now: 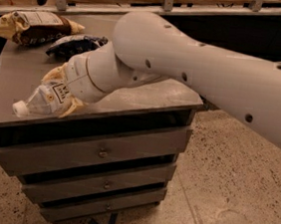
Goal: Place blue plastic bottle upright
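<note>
Reaching low over cabinet [137,146], gripper [61,91] clasped around sideways blue plastic bottle [39,102]

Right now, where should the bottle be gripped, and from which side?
Grip the bottle at its mid-body, coming from its base end, on the right. It is held on its side above the cabinet, cap pointing left near the front edge. The pincer is clamped there, one finger on each side.

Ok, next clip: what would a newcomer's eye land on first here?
The huge white arm reaching in from the right fills most of the view. Its gripper clamps the blue plastic bottle, which is nearly on its side at the front-left corner of the grey drawer cabinet, cap pointing left.
</note>
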You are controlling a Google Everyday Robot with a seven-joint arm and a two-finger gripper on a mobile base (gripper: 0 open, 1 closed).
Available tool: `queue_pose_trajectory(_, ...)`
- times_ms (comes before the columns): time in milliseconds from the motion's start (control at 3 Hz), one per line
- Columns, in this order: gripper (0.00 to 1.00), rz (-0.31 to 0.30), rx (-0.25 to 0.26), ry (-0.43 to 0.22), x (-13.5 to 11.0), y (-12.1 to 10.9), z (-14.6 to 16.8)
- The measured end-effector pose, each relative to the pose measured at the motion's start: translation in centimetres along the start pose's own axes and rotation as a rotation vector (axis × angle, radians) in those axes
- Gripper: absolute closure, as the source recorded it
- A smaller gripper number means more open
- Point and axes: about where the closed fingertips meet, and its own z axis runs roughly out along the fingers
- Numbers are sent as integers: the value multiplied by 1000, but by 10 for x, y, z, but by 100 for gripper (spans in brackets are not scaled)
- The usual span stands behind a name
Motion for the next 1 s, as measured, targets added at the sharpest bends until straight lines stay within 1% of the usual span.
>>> queue_pose_trajectory(333,100,-60,134,73,-1,-10,-10)
queue_pose_trajectory(667,100,-61,339,101,13,-52,-22)
queue_pose_trajectory(1000,100,-106,402,139,17,-65,-26)
